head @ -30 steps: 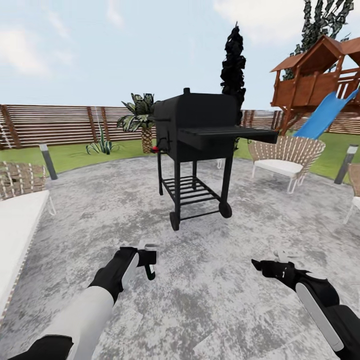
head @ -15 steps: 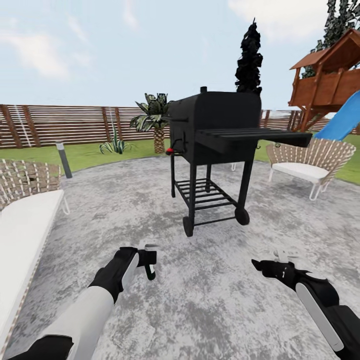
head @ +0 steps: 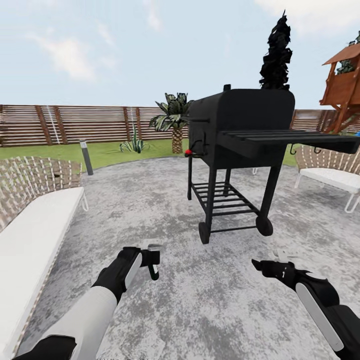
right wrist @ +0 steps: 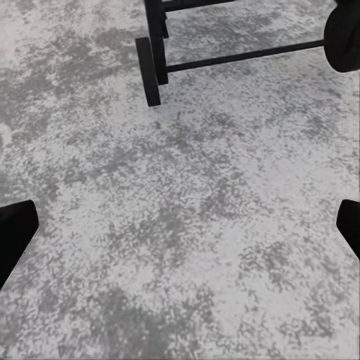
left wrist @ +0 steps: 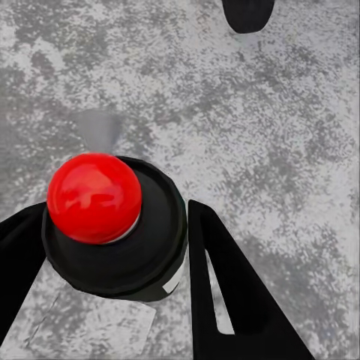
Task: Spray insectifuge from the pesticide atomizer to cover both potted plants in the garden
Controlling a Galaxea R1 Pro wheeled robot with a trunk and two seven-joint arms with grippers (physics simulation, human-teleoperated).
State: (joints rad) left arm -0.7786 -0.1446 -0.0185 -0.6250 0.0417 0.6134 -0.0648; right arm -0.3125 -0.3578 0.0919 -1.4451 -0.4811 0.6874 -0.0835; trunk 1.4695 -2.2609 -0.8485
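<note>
Surroundings: a black barbecue grill on legs and wheels stands on the grey paved patio, straight ahead of the robot and between it and the lawn.
Grill detail: a slatted side shelf sticks out to the right; a small red knob shows on its left end.
Seating: a white-cushioned wicker sofa lies at the left, a wicker chair at the right behind the grill.
Far edge: a brown slatted fence, a grey bollard lamp, a striped agave, a palm, a dark tall tree and the wooden playhouse.
Left pincer: clamped on the pesticide atomizer, a dark bottle hanging below the fingers over the patio.
Atomizer top: the wrist view shows its red round cap on a black collar, between the two black fingers.
Label: a white scrap shows, no writing readable.
Right pincer: fingers wide apart in the wrist view, nothing between them, over bare paving near the grill's foot.
</note>
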